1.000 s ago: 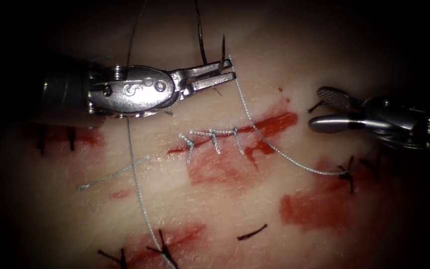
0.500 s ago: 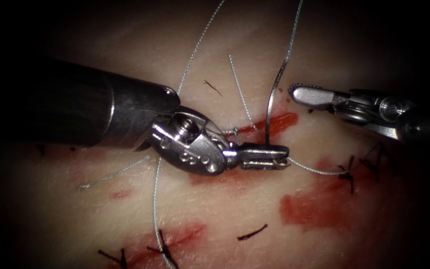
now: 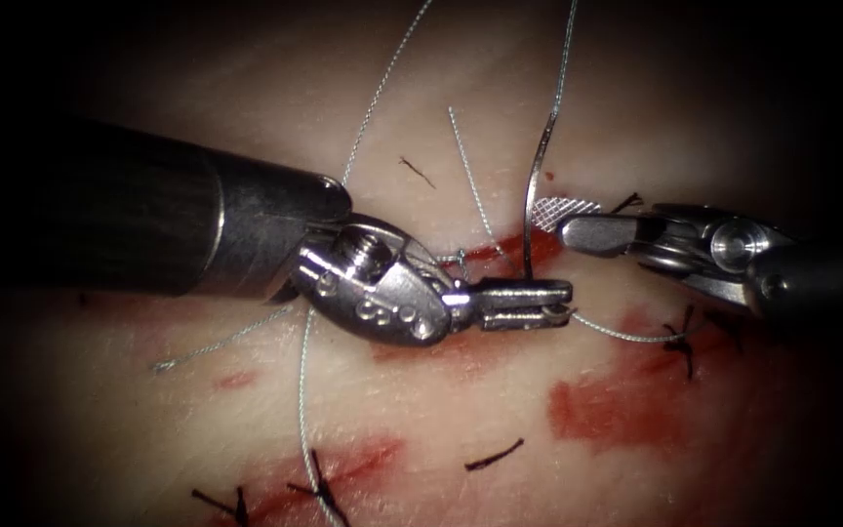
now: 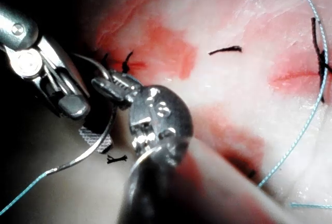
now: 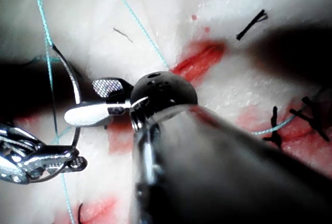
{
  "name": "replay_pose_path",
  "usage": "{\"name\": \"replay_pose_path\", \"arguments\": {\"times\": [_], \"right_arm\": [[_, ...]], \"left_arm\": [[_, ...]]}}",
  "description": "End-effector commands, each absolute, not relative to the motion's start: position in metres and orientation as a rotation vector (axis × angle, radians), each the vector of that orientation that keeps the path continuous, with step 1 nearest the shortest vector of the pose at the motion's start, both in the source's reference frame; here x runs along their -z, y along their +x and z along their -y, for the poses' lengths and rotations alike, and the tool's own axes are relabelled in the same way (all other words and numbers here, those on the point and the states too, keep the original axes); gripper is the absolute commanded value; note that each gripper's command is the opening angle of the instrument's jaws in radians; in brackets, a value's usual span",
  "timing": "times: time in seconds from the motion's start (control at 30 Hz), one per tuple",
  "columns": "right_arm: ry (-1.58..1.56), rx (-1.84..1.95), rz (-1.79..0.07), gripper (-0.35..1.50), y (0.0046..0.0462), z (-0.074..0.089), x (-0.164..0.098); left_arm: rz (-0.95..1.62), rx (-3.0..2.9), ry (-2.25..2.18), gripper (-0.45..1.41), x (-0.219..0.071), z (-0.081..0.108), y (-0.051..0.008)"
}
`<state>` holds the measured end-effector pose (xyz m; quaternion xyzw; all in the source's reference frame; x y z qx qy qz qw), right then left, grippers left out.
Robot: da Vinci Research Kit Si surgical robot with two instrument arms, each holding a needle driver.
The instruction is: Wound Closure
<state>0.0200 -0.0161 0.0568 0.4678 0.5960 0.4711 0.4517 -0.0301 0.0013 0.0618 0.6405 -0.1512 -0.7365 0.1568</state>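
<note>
My left tool (image 3: 568, 301) lies across the cut (image 3: 539, 244) in the tissue (image 3: 441, 410), jaws shut on the curved needle (image 3: 536, 190) near its lower end. The needle stands up from those jaws, over the unstitched right part of the cut; whether its tip touches tissue I cannot tell. Pale thread (image 3: 563, 68) runs up from the needle's top end. My right tool (image 3: 548, 222) reaches in from the right, jaws open just right of the needle's middle. The right wrist view shows the same: right tool (image 5: 83, 100) beside the needle (image 5: 77, 86), left tool (image 5: 78, 161) below. In the left wrist view the needle (image 4: 106, 130) arcs past the left tool (image 4: 106, 85).
Red fluid (image 3: 617, 410) stains the tissue right of and below the cut. Dark stitch ends (image 3: 680, 337) sit at the right, and others (image 3: 319, 488) near the bottom. A loose pale thread piece (image 3: 221, 342) lies at the left. A long thread strand (image 3: 302, 390) runs under the left tool.
The left tool swung down from the upper left to the cut and now holds the needle. The right tool moved left and down and opened its jaws beside the needle.
</note>
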Motion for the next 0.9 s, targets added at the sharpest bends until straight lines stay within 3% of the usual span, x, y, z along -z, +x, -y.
{"name": "replay_pose_path", "arguments": {"times": [0.03,0.4,0.63,0.67,0.7,0.8,0.83,0.9], "right_arm": [[1.153,-1.159,-1.476,0.78,0.021,0.0161,-0.0572],[1.002,-1.165,-1.55,0.76,0.0221,0.0135,-0.0576],[1.003,-1.177,-1.569,0.59,0.022,0.0131,-0.0571],[1.003,-1.177,-1.569,0.51,0.022,0.0132,-0.0571],[1.002,-1.176,-1.569,-0.28,0.022,0.0133,-0.0572],[1.003,-1.174,-1.569,-0.35,0.0219,0.0133,-0.0572],[1.002,-1.174,-1.566,-0.35,0.0219,0.0133,-0.0573],[0.991,-1.18,-1.536,-0.35,0.0218,0.0135,-0.0574]], "left_arm": [[0.431,2.107,1.832,-0.45,-0.0624,-0.0011,-0.0307],[0.419,2.13,1.839,-0.45,-0.0629,-0.0005,-0.031],[0.415,2.134,1.842,-0.45,-0.0629,-0.0005,-0.0311],[0.417,2.137,1.841,-0.45,-0.0629,-0.0004,-0.0311],[0.418,2.137,1.841,-0.45,-0.0629,-0.0004,-0.0312],[0.402,2.148,1.851,-0.45,-0.0629,-0.0004,-0.0312],[0.369,2.173,1.879,-0.3,-0.0629,-0.0004,-0.0312],[0.346,2.191,1.894,-0.22,-0.0627,-0.0007,-0.0315]]}}
